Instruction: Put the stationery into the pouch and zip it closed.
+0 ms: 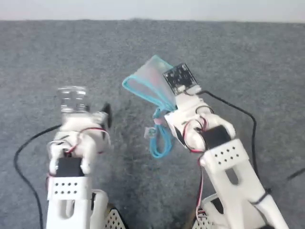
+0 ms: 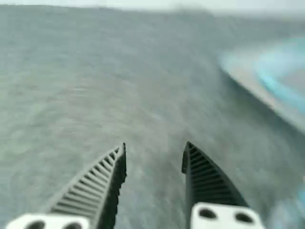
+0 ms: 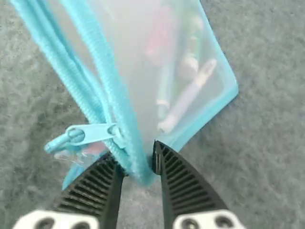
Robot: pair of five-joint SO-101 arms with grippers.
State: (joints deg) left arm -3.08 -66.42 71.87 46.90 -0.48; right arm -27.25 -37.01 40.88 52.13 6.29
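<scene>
The right pincer [image 3: 140,164] is clamped on the teal zip edge of the pouch [image 3: 143,57], just beside the zip pull [image 3: 90,132]. Pens [image 3: 186,102] show through its frosted side, lying inside. Beyond the pull the pouch's mouth gapes open. The left pincer [image 2: 155,152] stands parted, holding nothing, above the grey felt desk [image 2: 95,71], apart from the pouch.

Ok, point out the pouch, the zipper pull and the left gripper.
pouch [image 3: 128,62], right wrist view, on its clear side panel.
zipper pull [image 3: 93,132], right wrist view, on the flat tab.
left gripper [image 2: 155,148], left wrist view, midway between the fingertips.
</scene>
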